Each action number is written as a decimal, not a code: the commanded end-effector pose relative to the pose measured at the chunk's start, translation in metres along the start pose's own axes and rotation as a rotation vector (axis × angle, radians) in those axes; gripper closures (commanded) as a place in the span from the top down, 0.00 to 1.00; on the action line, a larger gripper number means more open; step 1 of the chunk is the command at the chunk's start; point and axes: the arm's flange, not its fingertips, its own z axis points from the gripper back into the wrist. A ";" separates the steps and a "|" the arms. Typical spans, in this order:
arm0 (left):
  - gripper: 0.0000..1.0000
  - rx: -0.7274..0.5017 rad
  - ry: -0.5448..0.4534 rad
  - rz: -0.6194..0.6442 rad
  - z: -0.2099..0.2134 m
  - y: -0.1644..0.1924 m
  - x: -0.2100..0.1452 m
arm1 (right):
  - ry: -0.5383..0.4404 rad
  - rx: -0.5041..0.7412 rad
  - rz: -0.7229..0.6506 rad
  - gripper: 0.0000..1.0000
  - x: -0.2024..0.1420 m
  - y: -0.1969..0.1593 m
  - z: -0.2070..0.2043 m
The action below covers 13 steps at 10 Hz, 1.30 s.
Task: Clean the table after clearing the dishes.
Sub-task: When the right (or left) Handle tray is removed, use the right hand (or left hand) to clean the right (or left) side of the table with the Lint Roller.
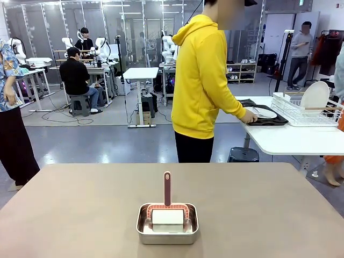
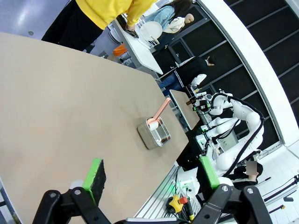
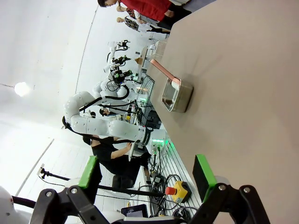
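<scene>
So the table is a plain matte tan top, flat across the whole near side. Far right, a white plate with cutlery lies on a dark tray.

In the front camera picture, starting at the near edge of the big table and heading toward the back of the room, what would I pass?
pan holding a red-handled tool → bare table → person in yellow → white desk

The table is matt and smooth, the pan shiny metal (its tool's handle looks plastic).
</scene>
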 end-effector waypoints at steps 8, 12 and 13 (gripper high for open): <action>1.00 0.113 0.394 -0.409 -0.155 -0.112 0.053 | 0.001 -0.001 0.006 1.00 -0.003 0.005 -0.002; 1.00 0.179 0.674 -0.577 -0.298 -0.170 0.046 | 0.001 -0.001 0.006 1.00 -0.003 0.005 -0.002; 1.00 0.201 0.740 -0.632 -0.340 -0.179 0.041 | 0.001 -0.001 0.006 1.00 -0.003 0.005 -0.002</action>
